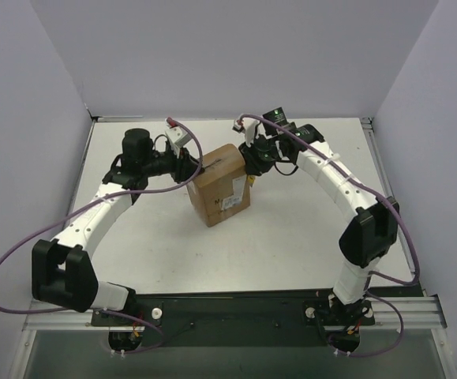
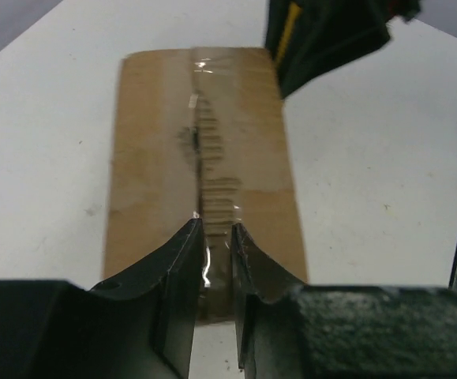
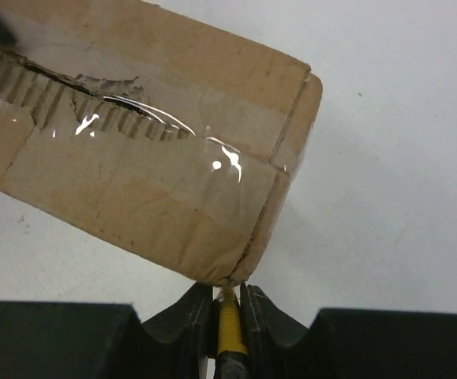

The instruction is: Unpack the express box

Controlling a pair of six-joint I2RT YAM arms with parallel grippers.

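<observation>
Right gripper point(image 3: 228, 296) clamped on a yellow-and-black utility knife point(image 3: 229, 328), left gripper point(image 2: 216, 237) with fingers a narrow slit apart over the taped seam; whether it pinches anything cannot be told. The white desk point(image 1: 291, 229) carries the express box point(image 1: 219, 183) near its middle, slightly toward the far edge, between the two grippers; the left gripper sits at the box's left end, the right at its right end; the knife's tip meets a corner of that end; the clear tape point(image 3: 173, 158) along the top seam is ragged, with bare corrugation showing through.
</observation>
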